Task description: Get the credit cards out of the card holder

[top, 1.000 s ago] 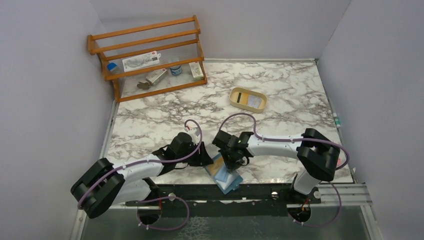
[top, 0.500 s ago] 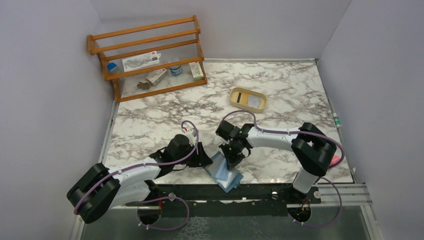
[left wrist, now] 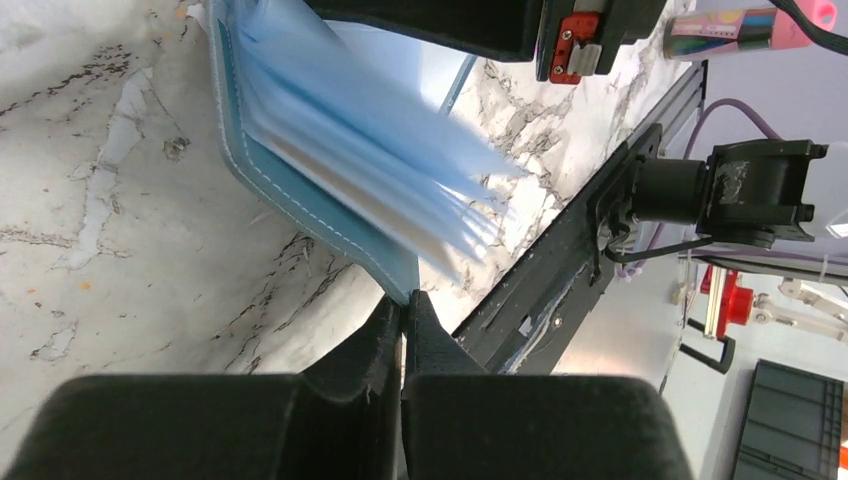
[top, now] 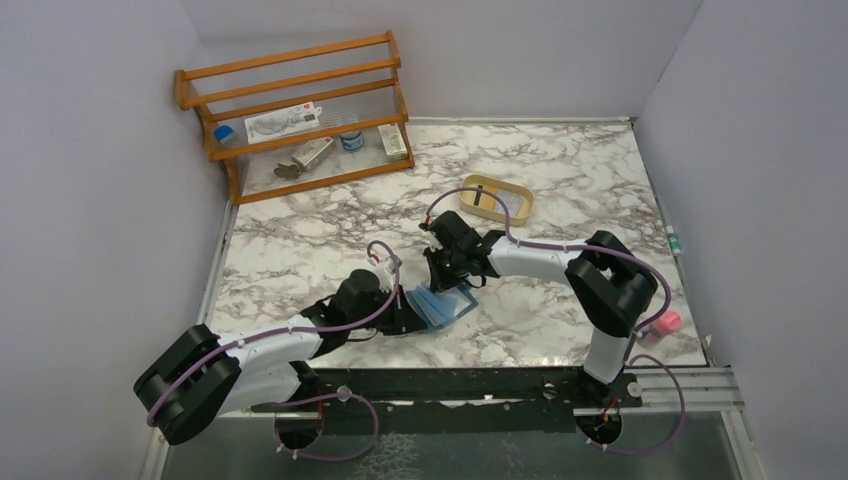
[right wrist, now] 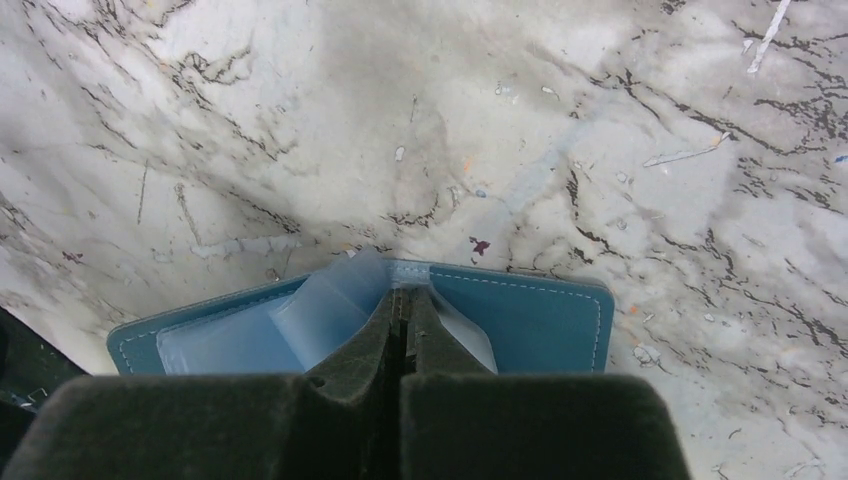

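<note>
The teal-blue card holder [top: 441, 304] lies open on the marble table near the front middle. My left gripper [top: 404, 316] is shut on a corner of its cover [left wrist: 300, 200]. Pale blue-white leaves [left wrist: 400, 150] fan out of it. My right gripper [top: 446, 281] is shut at the holder's middle fold [right wrist: 403, 292], between pale leaves [right wrist: 325, 305] and the teal cover [right wrist: 530, 320]. I cannot tell whether a card is between its jaws. Two credit cards [top: 510, 204] lie in the tan tray [top: 474, 186].
A wooden rack [top: 300, 120] with small items stands at the back left. A black rail [top: 480, 385] runs along the table's near edge. A pink object [top: 667, 322] lies at the right edge.
The card holder has moved from the near edge farther onto the table and left. My right gripper went with it, away from me. My left gripper has closed on the cover.
</note>
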`<state>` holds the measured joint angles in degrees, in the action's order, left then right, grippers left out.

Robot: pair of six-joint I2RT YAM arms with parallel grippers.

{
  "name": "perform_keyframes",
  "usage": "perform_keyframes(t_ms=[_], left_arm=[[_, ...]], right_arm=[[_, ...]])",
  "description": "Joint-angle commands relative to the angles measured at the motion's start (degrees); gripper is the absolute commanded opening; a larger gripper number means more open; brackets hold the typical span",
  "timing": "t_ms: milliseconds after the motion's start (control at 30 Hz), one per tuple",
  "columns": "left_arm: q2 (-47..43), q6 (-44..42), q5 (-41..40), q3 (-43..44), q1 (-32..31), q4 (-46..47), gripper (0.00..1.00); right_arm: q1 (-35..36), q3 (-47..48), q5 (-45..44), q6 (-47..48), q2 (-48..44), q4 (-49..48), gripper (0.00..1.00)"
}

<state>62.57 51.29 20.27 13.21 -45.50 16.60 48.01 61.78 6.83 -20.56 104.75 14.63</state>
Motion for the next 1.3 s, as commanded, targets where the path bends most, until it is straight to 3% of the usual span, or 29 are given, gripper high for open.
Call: perform_keyframes(t_ms=[0,67,100,233,267,367,633,767,933,1267], left_arm=[[-0.35,0.76,2.05,-1.06,-0.47,1.77,0.00],[-0.43,0.81,1.52,-1.08,-0.45,1.78,0.00],[-0.43,0.83,1.18,-1.02,-0.47,1.78,0.00],[-0.40,0.07,-1.03,0.24,-0.47,-0.30,0.00],[-0.46,-0.60,-1.97,1.03,-0.47,-1.98,0.00],[-0.43,-2.90,-4.22,3.84,-0.38,-5.98,0.00],[2.83,-6.86,-6.41,10.24,-0.12,-12.13,0.00],[5.34,-7.95,-6.60,13.09,0.03,-13.42,0.00],[9.09,-10.65,-7.20,17.42,0.14,-16.15,0.00],[9.99,-9.40,-6.65,12.98,0.16,-14.56,0.00]], right_arm=[[-1.34,-2.89,-9.45,3.94,4.52,-0.96,0.01],[-1.62,-2.48,-9.15,4.10,4.09,-0.86,0.01],[-1.73,-1.99,-9.04,4.26,3.60,-0.39,0.06],[-2.16,-0.58,-11.27,4.90,-1.77,1.55,0.47],[-2.33,-0.18,-12.10,4.98,-3.74,2.09,0.53],[-2.48,1.69,-14.01,5.41,-8.56,5.08,0.60],[0.19,1.81,-10.57,3.27,-20.63,10.99,0.60],[5.42,0.42,-9.84,1.99,-23.82,12.06,0.54],[6.57,-5.31,-9.19,-3.05,-25.16,8.77,0.42],[6.02,-13.10,-2.35,-7.63,-23.89,-2.82,0.43]])
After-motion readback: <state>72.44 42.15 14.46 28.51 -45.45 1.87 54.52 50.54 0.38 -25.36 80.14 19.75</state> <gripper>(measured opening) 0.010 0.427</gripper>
